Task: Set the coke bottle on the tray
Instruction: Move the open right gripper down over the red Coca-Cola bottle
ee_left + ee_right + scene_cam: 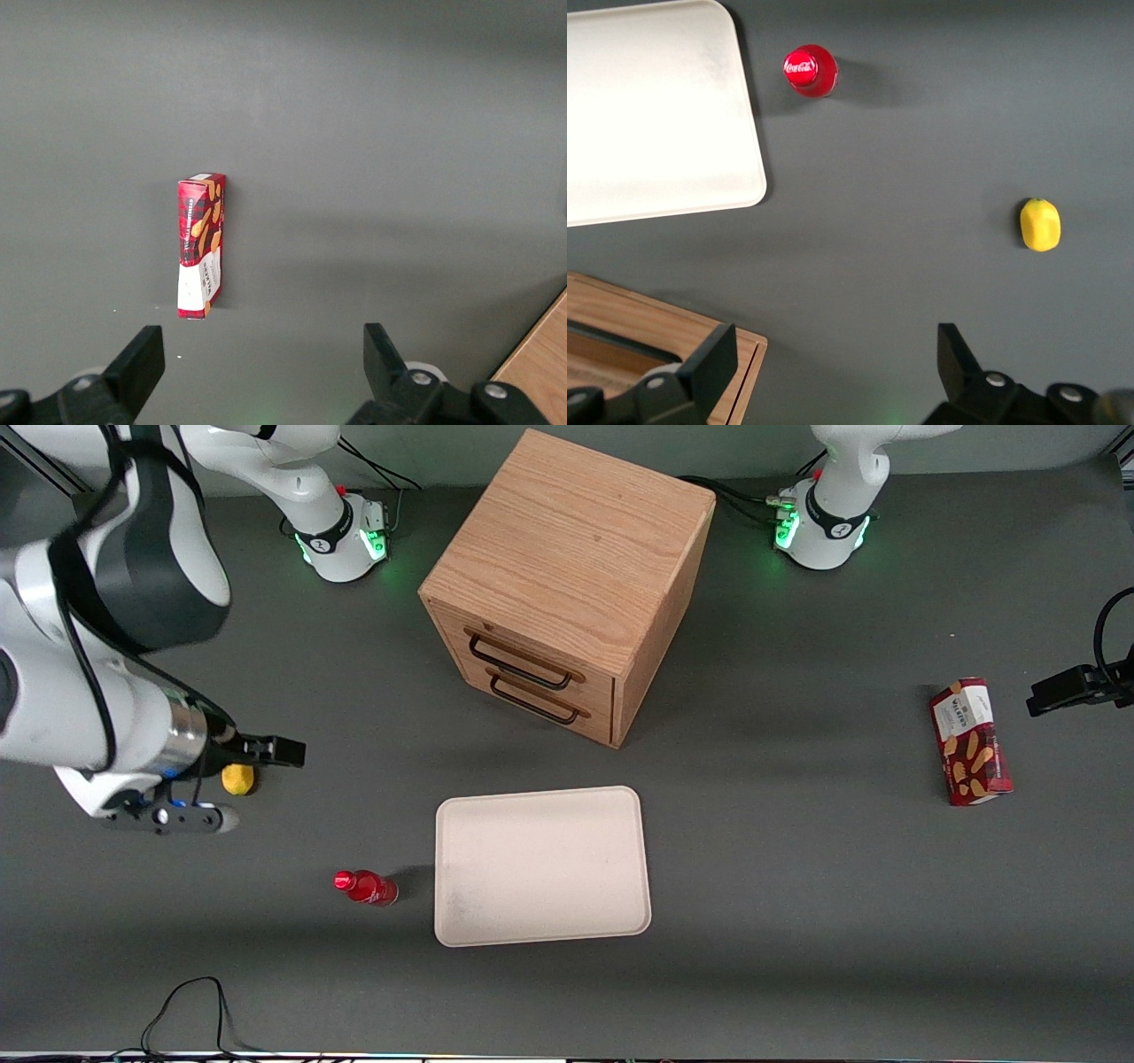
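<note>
The coke bottle (366,887), small and all red with a red cap, rests on the grey table close beside a short edge of the tray (540,864), on the side toward the working arm's end. The right wrist view looks down on the bottle (810,70) and on the tray's (656,115) rounded corner. The tray is cream-white, flat, and nothing lies on it. My gripper (270,753) hangs above the table, farther from the front camera than the bottle and well to one side of a yellow lemon. The gripper (833,363) is open and holds nothing.
A yellow lemon (237,779) (1040,224) lies on the table well to one side of the gripper. A wooden two-drawer cabinet (567,584) (656,354) stands farther from the camera than the tray. A red biscuit box (971,741) (202,243) lies toward the parked arm's end.
</note>
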`<control>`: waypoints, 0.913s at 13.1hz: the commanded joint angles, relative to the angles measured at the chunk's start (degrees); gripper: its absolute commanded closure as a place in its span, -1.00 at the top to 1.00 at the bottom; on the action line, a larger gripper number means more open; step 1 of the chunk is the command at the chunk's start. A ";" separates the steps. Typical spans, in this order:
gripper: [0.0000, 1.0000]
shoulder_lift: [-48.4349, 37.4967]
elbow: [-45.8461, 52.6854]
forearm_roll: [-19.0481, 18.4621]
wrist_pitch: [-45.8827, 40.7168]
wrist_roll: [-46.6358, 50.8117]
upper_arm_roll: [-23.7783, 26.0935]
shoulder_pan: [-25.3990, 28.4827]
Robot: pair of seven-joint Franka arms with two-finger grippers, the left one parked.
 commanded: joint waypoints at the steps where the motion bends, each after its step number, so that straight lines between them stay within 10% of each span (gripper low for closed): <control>1: 1.00 4.66 4.66 -0.79 -0.77 -3.25 0.17 0.12; 12: 0.99 20.12 14.33 -1.32 7.84 -11.35 0.00 0.12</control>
